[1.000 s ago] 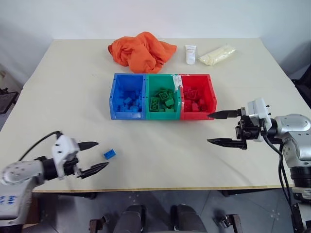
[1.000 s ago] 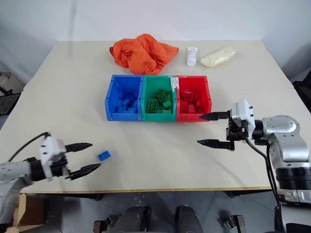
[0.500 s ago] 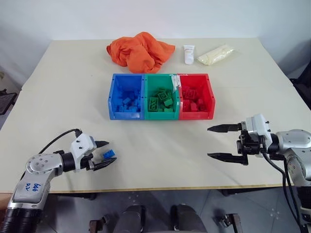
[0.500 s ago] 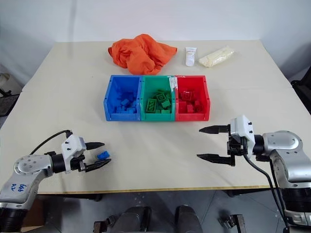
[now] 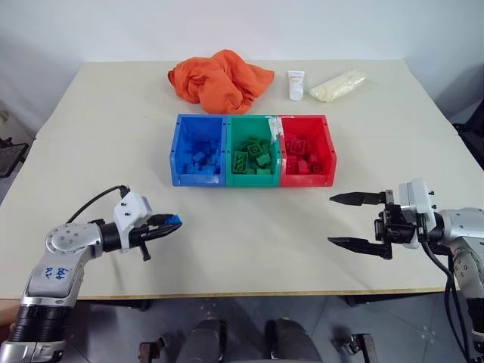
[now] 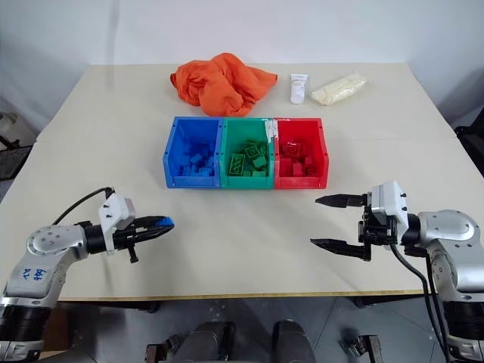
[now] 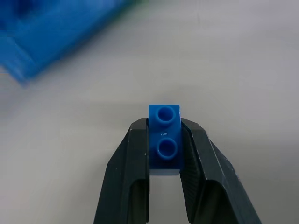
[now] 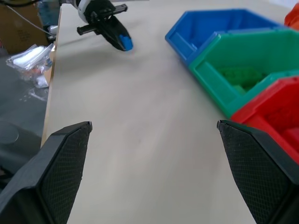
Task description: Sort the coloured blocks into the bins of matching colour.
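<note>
Nearly done — bins (image 5: 252, 178) already loaded by colour, last blue block (image 7: 164, 137) clamped in left gripper (image 5: 168, 224) above the table, blue bin (image 5: 198, 178) drop left — right gripper (image 5: 349, 221) spread, empty.

A plain test room: a bare white wall (image 5: 227, 26), a big tabletop (image 5: 242, 249), a grey floor (image 5: 340, 325).
</note>
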Controlling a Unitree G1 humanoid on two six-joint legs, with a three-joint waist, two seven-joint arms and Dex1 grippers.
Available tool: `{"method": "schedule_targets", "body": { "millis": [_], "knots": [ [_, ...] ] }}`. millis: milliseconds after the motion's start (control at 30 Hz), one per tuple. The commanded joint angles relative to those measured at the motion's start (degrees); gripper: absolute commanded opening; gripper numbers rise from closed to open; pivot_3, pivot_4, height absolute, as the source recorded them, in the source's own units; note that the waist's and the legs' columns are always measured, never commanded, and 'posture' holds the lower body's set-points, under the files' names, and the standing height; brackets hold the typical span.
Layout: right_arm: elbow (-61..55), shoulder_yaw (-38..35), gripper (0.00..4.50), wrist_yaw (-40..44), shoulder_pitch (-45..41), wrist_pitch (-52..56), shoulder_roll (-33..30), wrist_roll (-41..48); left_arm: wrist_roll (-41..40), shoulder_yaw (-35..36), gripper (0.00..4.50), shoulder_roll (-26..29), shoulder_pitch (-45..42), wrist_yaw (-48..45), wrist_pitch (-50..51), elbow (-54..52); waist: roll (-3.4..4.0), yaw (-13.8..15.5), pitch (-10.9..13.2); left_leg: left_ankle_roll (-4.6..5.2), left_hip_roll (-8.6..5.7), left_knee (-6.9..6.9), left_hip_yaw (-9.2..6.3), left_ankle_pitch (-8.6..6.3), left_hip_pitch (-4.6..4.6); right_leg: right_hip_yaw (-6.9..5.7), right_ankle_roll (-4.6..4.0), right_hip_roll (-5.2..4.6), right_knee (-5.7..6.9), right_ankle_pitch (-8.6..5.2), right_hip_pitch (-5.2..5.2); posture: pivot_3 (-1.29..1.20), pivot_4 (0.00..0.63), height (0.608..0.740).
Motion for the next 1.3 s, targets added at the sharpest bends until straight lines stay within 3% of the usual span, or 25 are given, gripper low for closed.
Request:
{"method": "schedule_targets", "body": {
  "millis": [33,167,300,400,433,567,733,900,967,1100,1300],
  "knots": [
    [-2.21,-2.00,4.50,-2.33,-1.40,0.07,0.69,1.93,-2.17,1.12,0.50,-0.29,-5.47,2.91,3.57,-3.44,0.00,-0.01,0.00,0.00,0.00,0.01,0.00,0.00,0.00,0.00,0.00,0.00,0.03,0.00,-0.01,0.00,0.150,0.740],
    [-2.42,-1.68,4.50,-4.32,-2.56,0.11,1.29,2.04,-0.36,0.66,0.50,-3.56,-16.74,8.64,3.57,1.66,-0.02,0.15,0.01,0.00,-0.02,0.11,-0.01,0.00,-0.01,-0.03,0.01,0.01,0.10,0.00,-0.01,0.00,0.150,0.740],
    [-2.79,-0.83,4.50,-5.76,-3.01,-0.09,2.27,1.73,4.62,-2.76,0.50,-8.30,-29.41,12.76,-0.38,17.30,-0.03,0.53,0.00,0.00,-0.06,0.21,-0.02,0.00,-0.04,-0.11,0.03,0.03,0.25,0.02,-0.01,0.00,0.150,0.740],
    [-3.13,-0.83,4.50,-6.60,-2.99,-0.25,2.70,1.75,4.52,-2.85,0.50,-11.64,-35.62,10.70,-4.96,29.57,-0.04,0.67,0.00,0.00,-0.10,0.24,0.01,0.00,-0.05,-0.14,0.05,0.03,0.41,0.02,-0.04,0.00,0.150,0.740],
    [-3.18,-0.89,4.50,-6.68,-2.94,-0.27,2.72,1.79,4.21,-2.54,1.22,-12.36,-36.98,10.22,-5.65,32.37,-0.05,0.66,0.00,0.00,-0.10,0.25,0.04,0.00,-0.05,-0.14,0.05,0.02,0.44,0.02,-0.05,0.00,0.150,0.740],
    [-3.53,-1.46,4.50,-7.25,-2.60,-0.27,2.36,1.80,6.97,-3.87,2.41,-13.04,-41.67,9.12,-11.04,41.93,-0.11,0.42,0.04,0.00,-0.08,0.26,0.04,0.00,-0.12,-0.19,0.05,0.03,0.44,0.02,-0.13,0.00,0.150,0.740],
    [-3.72,-1.82,4.50,-7.68,-2.37,-0.21,2.04,1.87,6.04,-3.40,3.96,-13.38,-44.00,5.24,-13.82,44.90,-0.16,0.67,0.07,0.00,-0.08,0.30,0.03,0.00,-0.17,-0.22,0.06,0.01,0.43,0.03,-0.13,0.00,0.150,0.740],
    [-2.13,-1.73,4.50,-6.51,-3.23,-0.47,1.03,1.43,2.87,-1.95,3.96,-10.40,-39.41,-0.03,-11.15,34.78,-0.16,0.36,0.07,0.00,-0.07,0.29,0.03,0.00,-0.18,-0.20,0.06,0.02,0.44,0.03,-0.14,0.00,0.150,0.740],
    [-0.09,-1.92,4.50,-5.55,-4.48,-0.73,0.50,1.43,0.35,-0.80,3.96,-7.72,-35.68,-1.96,-5.14,28.87,-0.16,0.10,0.07,0.00,-0.06,0.29,0.01,0.00,-0.17,-0.20,0.06,0.02,0.44,0.03,-0.14,0.00,0.150,0.740],
    [7.57,-1.29,4.50,-1.14,-8.58,-2.40,-1.65,-0.16,-6.74,4.13,3.96,0.29,-21.47,-8.43,1.39,12.47,-0.16,-1.38,0.08,0.00,-0.01,0.18,0.03,0.00,-0.07,-0.05,0.05,0.04,0.44,0.03,-0.14,0.00,0.150,0.740],
    [20.69,1.03,4.50,5.91,-16.21,-5.49,-3.93,-3.61,-11.71,15.15,3.96,6.47,-1.51,-10.89,2.93,1.19,-0.15,-1.62,0.08,-0.01,0.02,0.18,-0.03,-0.01,-0.05,-0.01,0.03,0.01,0.17,0.01,-0.09,0.00,0.150,0.740]
  ]
}}
